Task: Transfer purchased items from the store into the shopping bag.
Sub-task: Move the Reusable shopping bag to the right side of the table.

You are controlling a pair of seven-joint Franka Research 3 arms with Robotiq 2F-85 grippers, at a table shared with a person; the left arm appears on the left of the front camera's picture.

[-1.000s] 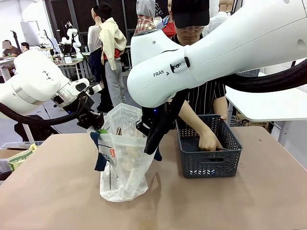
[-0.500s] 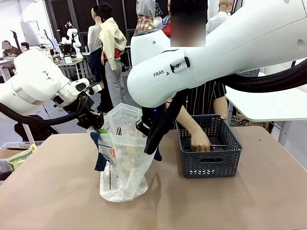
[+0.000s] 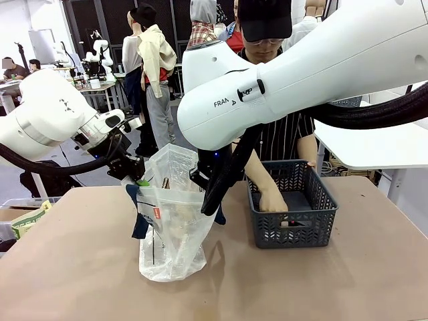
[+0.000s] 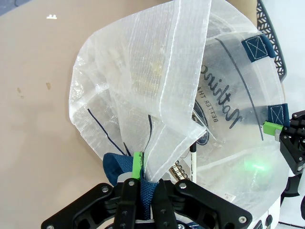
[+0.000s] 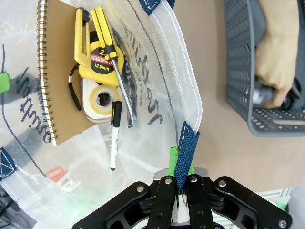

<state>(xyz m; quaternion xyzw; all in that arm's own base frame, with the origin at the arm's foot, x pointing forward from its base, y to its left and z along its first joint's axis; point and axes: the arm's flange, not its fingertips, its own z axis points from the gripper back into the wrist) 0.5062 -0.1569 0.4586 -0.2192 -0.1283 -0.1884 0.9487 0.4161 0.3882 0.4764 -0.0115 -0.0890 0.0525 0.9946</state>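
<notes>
Only the person's hand (image 3: pixel 272 199) really moved in the last second. It slid from the right part of the dark grey mesh basket (image 3: pixel 324 195) over toward my left and ended up low inside it, fingers curled over something dark and blurry that I couldn't identify. Both my arms stayed exactly where they were. My left gripper (image 4: pixel 143 177) was clamped tight on one navy handle (image 4: pixel 118 166) of the shopping bag (image 3: pixel 170 231), with the blue strap pinched between the pads. My right gripper (image 5: pixel 180 168) was squeezed shut on the opposite handle (image 5: pixel 187 145) the same way. Between them the bag stood upright on the brown table (image 3: pixel 334 287) with its mouth pulled wide, just beside the basket on my right, and the crinkly plastic sagged a bit around the navy lettering. Looking down along my right fingers, I could see what was already in there. A brown spiral notebook (image 5: pixel 57 90) lay flat, and a yellow tape measure (image 5: pixel 101 58) sat on top of it. A yellow-and-black-handled screwdriver (image 5: pixel 100 21) ran across the tape measure's face. A roll of yellowish tape (image 5: pixel 99 101) lay just under it, and a white marker with a black cap (image 5: pixel 114 138) was touching the roll's lower edge. From my left wrist the plastic was too cloudy to pick those out, though the other gripper showed at the far handle.
</notes>
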